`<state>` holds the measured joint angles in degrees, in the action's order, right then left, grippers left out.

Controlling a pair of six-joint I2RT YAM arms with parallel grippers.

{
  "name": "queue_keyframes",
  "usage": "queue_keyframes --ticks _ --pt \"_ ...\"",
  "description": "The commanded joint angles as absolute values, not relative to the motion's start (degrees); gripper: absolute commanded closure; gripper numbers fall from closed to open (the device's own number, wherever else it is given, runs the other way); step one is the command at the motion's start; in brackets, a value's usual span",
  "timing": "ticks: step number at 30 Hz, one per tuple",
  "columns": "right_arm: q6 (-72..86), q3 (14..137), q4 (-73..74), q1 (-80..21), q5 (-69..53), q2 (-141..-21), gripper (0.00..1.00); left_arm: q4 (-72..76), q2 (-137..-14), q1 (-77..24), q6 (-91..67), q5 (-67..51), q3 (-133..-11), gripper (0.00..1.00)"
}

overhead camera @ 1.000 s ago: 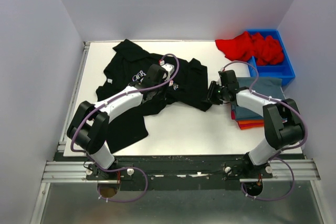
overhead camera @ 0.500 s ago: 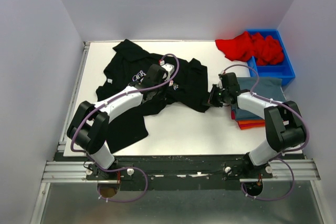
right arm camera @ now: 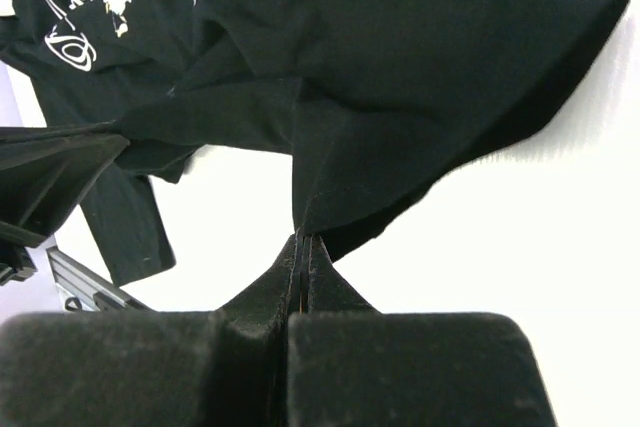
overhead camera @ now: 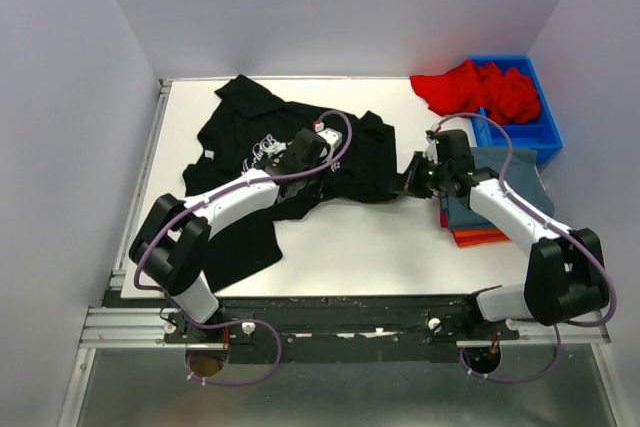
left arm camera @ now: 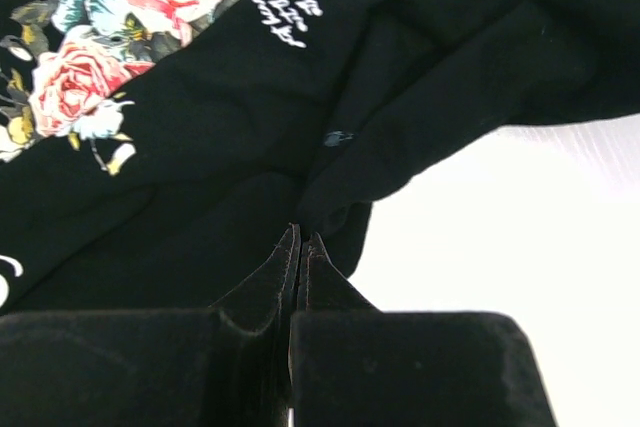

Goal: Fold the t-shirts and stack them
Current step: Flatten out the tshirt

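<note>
Top external: several folded tees [overhead camera: 500,172] are stacked; the black t-shirt [overhead camera: 250,137] is pinched by the closed left gripper [left arm camera: 300,237] and right gripper [right arm camera: 303,237]; the red tee [overhead camera: 470,87] is unfolded.

- A flat white table [overhead camera: 350,242] fills the middle.
- Plain pale grey walls [overhead camera: 340,7] stand on its left, back and right sides.
- A silver metal rail [overhead camera: 340,319] runs along the table's near edge.
- Below the rail is a dull grey floor [overhead camera: 340,392].

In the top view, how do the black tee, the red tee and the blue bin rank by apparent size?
1. black tee, clearly largest.
2-3. red tee and blue bin: about alike; the tee hides part of the bin, so unranked.
</note>
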<state>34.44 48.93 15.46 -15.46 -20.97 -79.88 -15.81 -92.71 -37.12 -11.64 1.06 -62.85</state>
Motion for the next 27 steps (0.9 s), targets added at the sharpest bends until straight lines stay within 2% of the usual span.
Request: queue_keyframes --ticks 1,8,17,20,23,27 --pt "33.13 49.31 24.69 -14.68 -20.57 -76.12 0.99 -18.80 -90.36 -40.51 -12.30 5.88 -61.70 1.00" --pt "32.52 44.56 25.58 -14.68 -17.24 -75.50 0.99 -22.59 -89.03 -42.97 -17.22 7.64 -58.72 1.00" --pt "31.47 51.14 31.46 -14.50 -10.74 -69.09 0.99 -23.47 -81.13 -43.24 -19.69 13.70 -56.25 1.00" --pt "31.29 56.49 32.16 -12.58 -10.88 -68.29 0.99 -24.69 -80.42 -42.81 -19.25 17.57 -59.66 1.00" --pt "31.03 68.25 36.11 -8.71 -14.76 -71.45 0.99 -31.27 -82.96 -41.92 -18.72 21.61 -69.22 1.00" --pt "30.06 75.85 38.94 -8.09 -13.45 -69.62 0.99 -30.68 -80.96 -41.92 -17.67 16.02 -72.43 1.00"
